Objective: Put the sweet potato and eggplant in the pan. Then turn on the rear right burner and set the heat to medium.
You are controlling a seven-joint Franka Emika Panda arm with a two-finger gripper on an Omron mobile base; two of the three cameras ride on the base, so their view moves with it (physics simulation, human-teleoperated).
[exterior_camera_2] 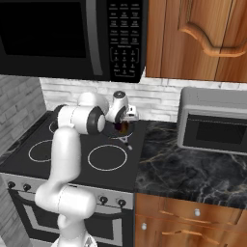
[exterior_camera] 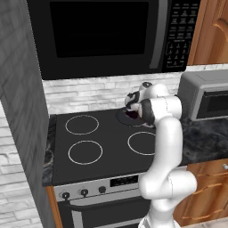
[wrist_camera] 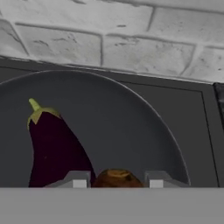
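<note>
the gripper hangs over the pan at the back right of the black cooktop, just in front of the white brick wall; its two fingertips sit either side of the sweet potato, closed on that reddish-brown lump, which rides low over the pan floor, though whether it touches the pan i cannot tell; the eggplant lies inside the pan, just beside the sweet potato, green stem pointing toward the wall; from the left base view the hand hovers at the pan's dark rim with a dab of purple under it; from the right base view the brown lump shows beneath the wrist; the rear right burner sits hidden under the pan; three white rings lie bare on the glass; knobs line the stove front
</note>
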